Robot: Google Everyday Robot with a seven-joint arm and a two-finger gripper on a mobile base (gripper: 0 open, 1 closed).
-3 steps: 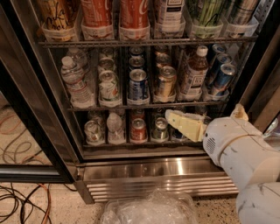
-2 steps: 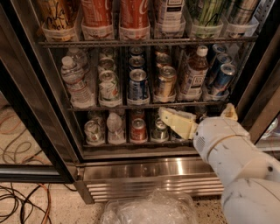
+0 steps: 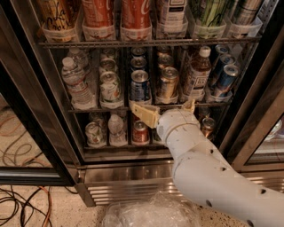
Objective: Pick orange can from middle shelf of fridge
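Observation:
The orange can (image 3: 167, 83) stands upright on the middle shelf (image 3: 88, 109) of the fridge (image 3: 128, 174), right of a blue-and-silver can (image 3: 140, 85). My gripper (image 3: 165, 109) is just in front of and below the orange can, at the level of the shelf's front edge. It is open and empty. One cream finger (image 3: 143, 114) reaches left below the blue-and-silver can, and the other fingertip (image 3: 190, 105) shows to the right. My white arm (image 3: 208, 177) covers part of the lower shelf.
The middle shelf also holds a water bottle (image 3: 75, 84), a pale can (image 3: 109, 87), a brown bottle (image 3: 198, 72) and blue cans (image 3: 225, 78). A red can (image 3: 140, 132) stands on the lower shelf. Cola bottles (image 3: 98, 13) are above. A plastic bag (image 3: 151, 213) and cables (image 3: 17, 205) lie on the floor.
My gripper has moved left and slightly down, to the front edge of the middle shelf, below the orange can. The cans have not moved.

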